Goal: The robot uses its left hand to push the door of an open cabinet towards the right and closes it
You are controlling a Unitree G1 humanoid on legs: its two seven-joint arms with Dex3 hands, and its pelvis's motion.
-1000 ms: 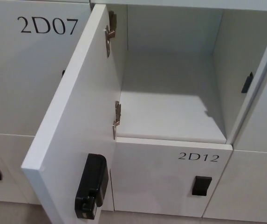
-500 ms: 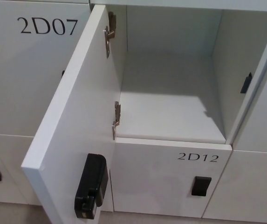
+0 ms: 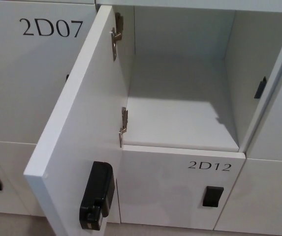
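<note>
The white cabinet door [image 3: 79, 132] stood wide open, black latch [image 3: 96, 196] on its inner face; neither hand showed, so their state was unknowable.

Open white cabinet [image 3: 180, 98] with its door [image 3: 79, 132] swung out to the left.

The door hangs on two metal hinges, an upper hinge [image 3: 115, 37] and a lower hinge [image 3: 123, 125], along the compartment's left edge, and carries a black lock block [image 3: 96, 196] near its free end. The compartment is bare inside, with a small black catch [image 3: 261, 87] on its right wall. Below it sits a closed door marked 2D12 [image 3: 209, 165] with a black handle [image 3: 212, 196]; to the left, a closed door reads 2D07 [image 3: 51, 27]. Neither robot hand shows.
</note>
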